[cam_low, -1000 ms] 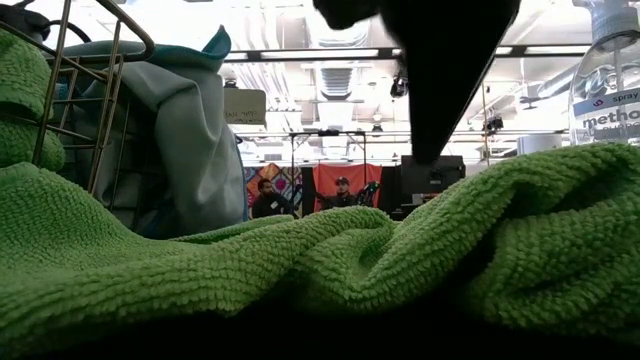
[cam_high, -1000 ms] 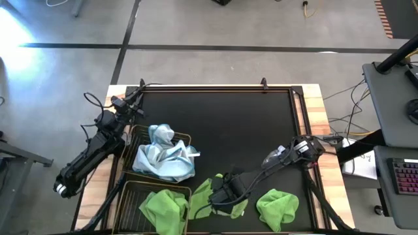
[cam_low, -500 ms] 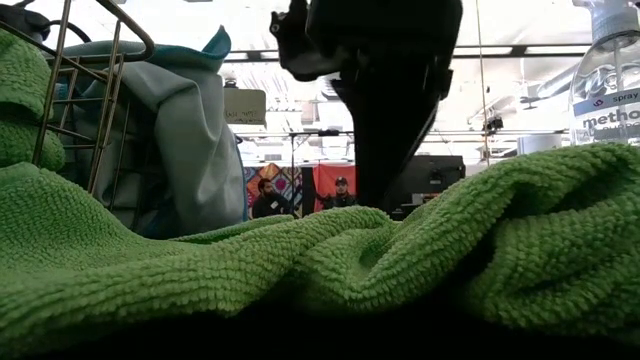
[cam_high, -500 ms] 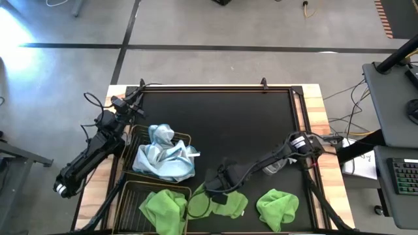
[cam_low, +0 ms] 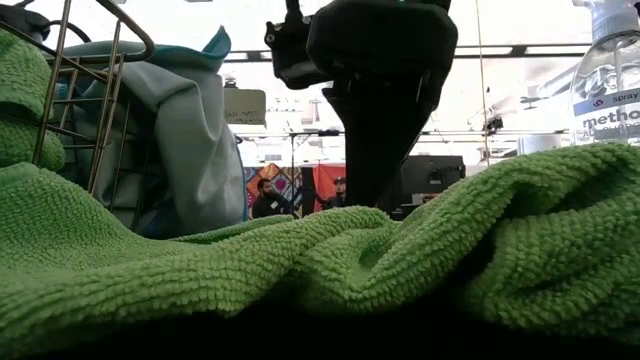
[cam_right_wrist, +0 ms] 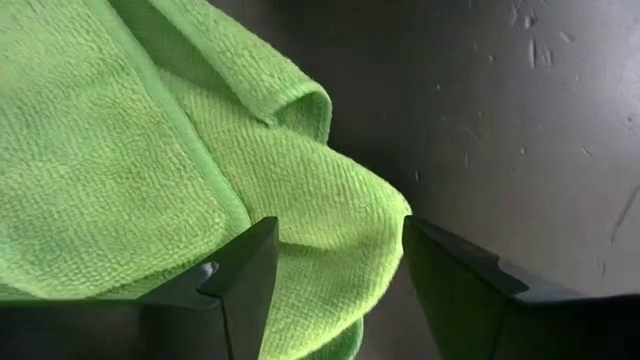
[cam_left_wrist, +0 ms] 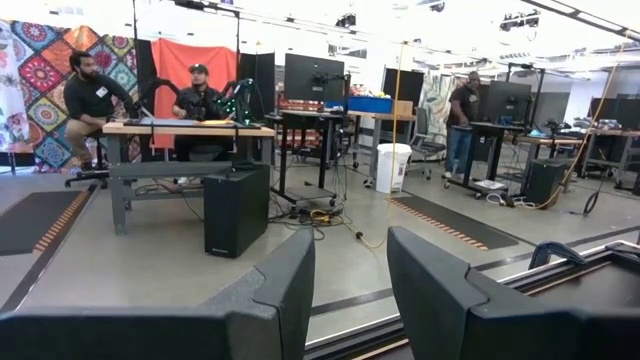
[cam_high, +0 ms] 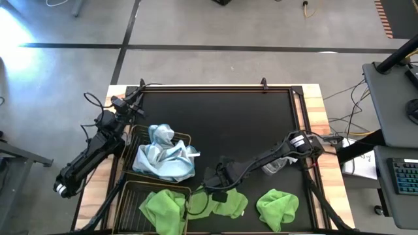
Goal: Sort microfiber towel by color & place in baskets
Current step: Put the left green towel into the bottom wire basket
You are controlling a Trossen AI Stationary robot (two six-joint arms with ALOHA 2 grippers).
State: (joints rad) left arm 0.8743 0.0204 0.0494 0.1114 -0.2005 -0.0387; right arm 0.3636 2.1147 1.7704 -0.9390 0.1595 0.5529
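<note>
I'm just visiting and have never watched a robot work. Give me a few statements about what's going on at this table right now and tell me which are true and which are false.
1. The right gripper is open over a green towel lying on the table. True.
2. The pale blue towels lie loose on the table. False: they sit in the farther wire basket.
3. The nearer basket holds a green towel. True.
4. The left gripper grips a towel. False: it is open and empty, off the table's left side, facing the room.
5. Every green towel is already in a basket. False: besides the one under the right gripper, another lies on the table.
</note>
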